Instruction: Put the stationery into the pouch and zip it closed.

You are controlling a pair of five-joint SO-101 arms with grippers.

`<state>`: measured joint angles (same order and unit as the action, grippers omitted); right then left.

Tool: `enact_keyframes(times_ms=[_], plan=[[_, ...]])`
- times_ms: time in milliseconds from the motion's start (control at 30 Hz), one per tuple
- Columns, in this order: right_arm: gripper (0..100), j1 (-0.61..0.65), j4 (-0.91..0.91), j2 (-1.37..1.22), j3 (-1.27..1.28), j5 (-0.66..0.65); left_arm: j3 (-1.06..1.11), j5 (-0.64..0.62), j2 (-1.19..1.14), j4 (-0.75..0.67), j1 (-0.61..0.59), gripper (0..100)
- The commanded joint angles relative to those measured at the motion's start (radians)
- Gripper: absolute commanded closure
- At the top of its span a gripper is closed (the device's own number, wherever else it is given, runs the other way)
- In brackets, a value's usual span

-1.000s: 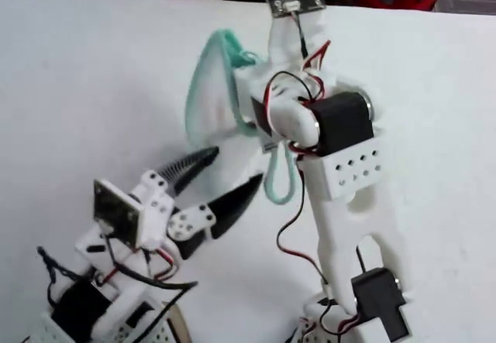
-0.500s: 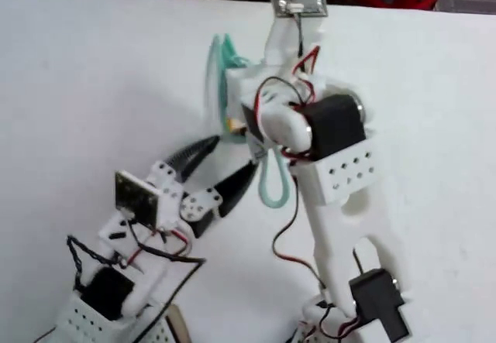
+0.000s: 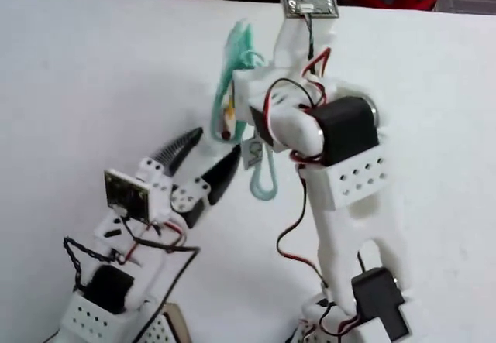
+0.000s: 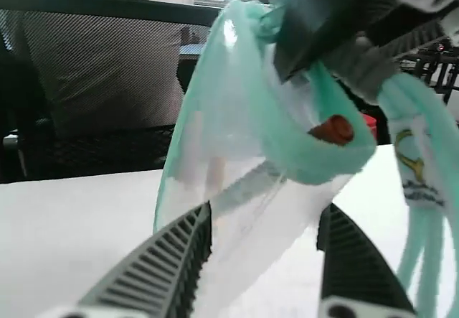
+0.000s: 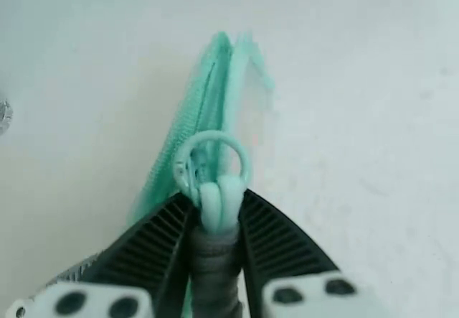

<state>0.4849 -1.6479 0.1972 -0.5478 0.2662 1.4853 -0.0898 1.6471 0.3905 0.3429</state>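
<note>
**Operator:** State of the left gripper (image 3: pixel 215 145)?

**Technician:** Its fingers stand wide. The lower part of the pouch (image 4: pixel 229 131) lies between them, unclamped.

**Operator:** And the pouch?

**Technician:** It hangs above the table (image 3: pixel 93 72), with the right gripper (image 5: pixel 215 202) fingers narrow at its ring (image 5: pixel 211 156). A red-tipped item (image 4: pixel 331 128) sits inside. The mouth appears open, so zipping is likely left to do.
</note>
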Motion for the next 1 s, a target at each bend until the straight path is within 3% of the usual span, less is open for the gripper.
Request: enact_keyframes(times_ms=[0, 300, 467, 967], plan=[[97.9, -0.019, -0.024, 0.008, -0.038, -0.002, -0.006, -0.009, 0.004, -0.025, -0.048, 77], [97.8, -0.044, -0.03, -0.002, 0.009, -0.005, -0.012, -0.009, 0.008, -0.028, -0.047, 82], [97.8, -0.041, -0.03, -0.114, 0.028, -0.006, -0.006, -0.002, 0.008, -0.098, -0.005, 82], [98.0, 0.008, -0.065, -0.176, -0.057, -0.149, -0.005, 0.0, 0.004, -0.118, 0.039, 82]])
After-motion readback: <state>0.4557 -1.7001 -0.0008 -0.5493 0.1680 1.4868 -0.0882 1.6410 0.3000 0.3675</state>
